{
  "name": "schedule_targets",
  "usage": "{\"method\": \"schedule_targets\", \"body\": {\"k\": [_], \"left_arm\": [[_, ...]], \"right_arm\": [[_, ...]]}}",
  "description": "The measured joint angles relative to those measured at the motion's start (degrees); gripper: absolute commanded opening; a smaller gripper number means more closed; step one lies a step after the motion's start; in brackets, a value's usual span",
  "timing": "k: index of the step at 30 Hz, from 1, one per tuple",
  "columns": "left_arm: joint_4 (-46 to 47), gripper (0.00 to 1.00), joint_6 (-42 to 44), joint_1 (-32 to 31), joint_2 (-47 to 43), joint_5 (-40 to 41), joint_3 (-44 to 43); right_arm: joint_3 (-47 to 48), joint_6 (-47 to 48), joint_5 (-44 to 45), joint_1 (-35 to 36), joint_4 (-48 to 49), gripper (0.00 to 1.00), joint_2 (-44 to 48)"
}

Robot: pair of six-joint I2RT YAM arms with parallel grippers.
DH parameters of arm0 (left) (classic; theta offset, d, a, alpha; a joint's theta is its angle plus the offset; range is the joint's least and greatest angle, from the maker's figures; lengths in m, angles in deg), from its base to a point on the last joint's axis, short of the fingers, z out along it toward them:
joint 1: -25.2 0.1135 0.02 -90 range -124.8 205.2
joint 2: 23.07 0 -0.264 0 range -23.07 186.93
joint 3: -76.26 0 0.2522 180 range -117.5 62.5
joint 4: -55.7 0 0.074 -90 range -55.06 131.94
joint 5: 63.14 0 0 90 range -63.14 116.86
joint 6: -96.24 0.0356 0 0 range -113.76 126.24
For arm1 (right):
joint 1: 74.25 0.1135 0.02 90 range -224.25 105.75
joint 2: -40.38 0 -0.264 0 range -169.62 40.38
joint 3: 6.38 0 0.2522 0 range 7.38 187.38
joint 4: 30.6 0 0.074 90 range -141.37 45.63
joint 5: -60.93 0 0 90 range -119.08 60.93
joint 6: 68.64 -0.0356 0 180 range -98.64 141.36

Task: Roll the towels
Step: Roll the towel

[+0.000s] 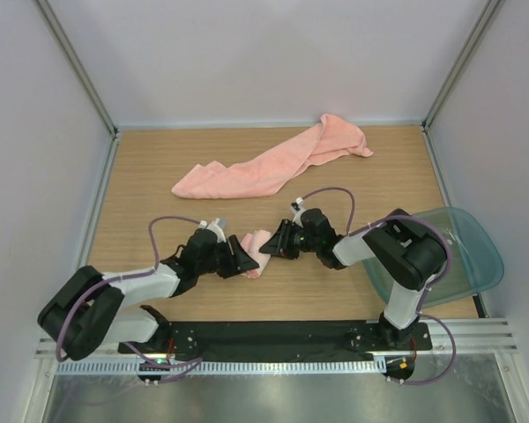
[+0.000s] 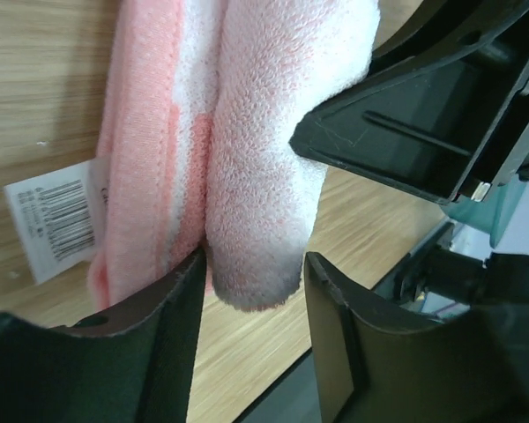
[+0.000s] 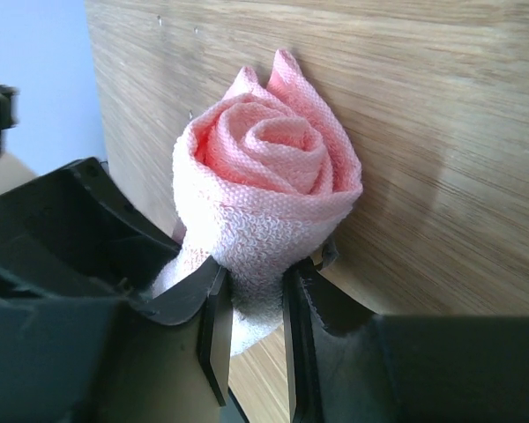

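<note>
The smaller towel (image 1: 257, 251), salmon pink with a whitish end, lies rolled up on the wooden table between the two grippers. In the right wrist view the roll (image 3: 269, 176) shows a spiral end, and my right gripper (image 3: 256, 273) is shut on its lower wrap. My left gripper (image 2: 254, 264) stands open around the roll's other end (image 2: 264, 150). Its left finger (image 2: 172, 326) touches the cloth and a gap shows at the right finger (image 2: 335, 326). The long plain towel (image 1: 273, 163) lies unrolled and crumpled across the far side of the table.
A translucent teal tray (image 1: 472, 256) sits at the right edge, behind the right arm. A white barcode tag (image 2: 57, 225) sticks out of the small towel. The right gripper's black body (image 2: 406, 132) is close to the left gripper's fingers. White walls enclose the table.
</note>
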Motion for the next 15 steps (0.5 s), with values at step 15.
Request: {"method": "schedule_targets", "body": {"k": [15], "left_arm": [[-36.35, 0.59, 13.16, -8.72, -20.28, 21.57, -9.46]], "right_arm": [[4.35, 1.66, 3.56, 1.90, -13.22, 0.16, 3.28]]}}
